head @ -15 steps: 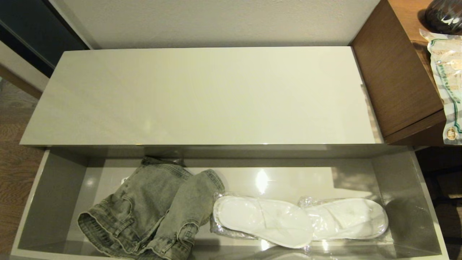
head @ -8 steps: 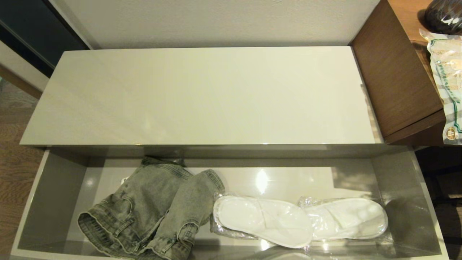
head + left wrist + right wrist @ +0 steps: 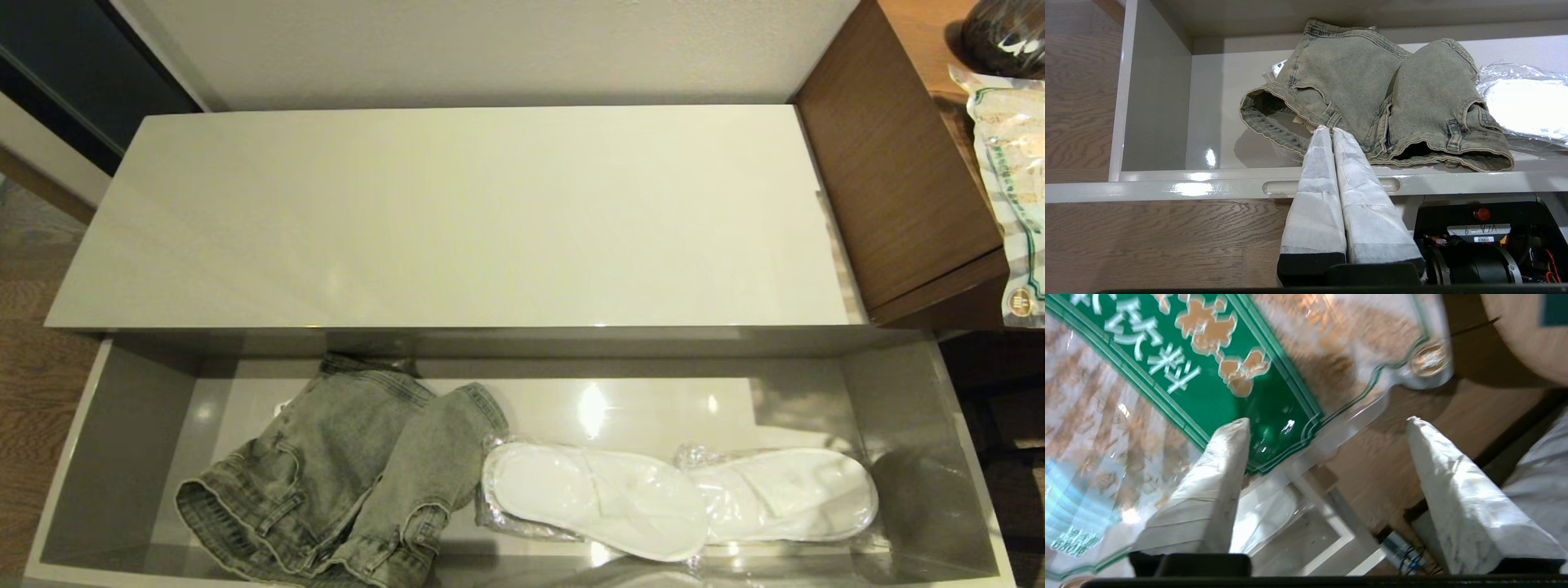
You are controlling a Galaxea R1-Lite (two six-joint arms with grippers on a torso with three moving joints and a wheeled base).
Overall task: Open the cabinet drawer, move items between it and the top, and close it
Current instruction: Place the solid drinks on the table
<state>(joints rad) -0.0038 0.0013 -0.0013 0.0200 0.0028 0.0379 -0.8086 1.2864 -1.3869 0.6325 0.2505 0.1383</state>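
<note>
Drawer (image 3: pixel 122 457) stands pulled out over wood floor (image 3: pixel 33 392); left pincer (image 3: pixel 1331 132) clenched, right pincer (image 3: pixel 1327 424) released.

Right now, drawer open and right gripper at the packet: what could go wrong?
1. The packet overhangs the desk edge; a nudge from the open right gripper could tip it off.
2. Its film looks slick, so a grasp may slip.
3. The jeans bunch near the drawer front; the shut left gripper could snag them.

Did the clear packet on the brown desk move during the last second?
No. In the head view the clear packet has its upper part in the same place as before, its lower end staying put.
</note>
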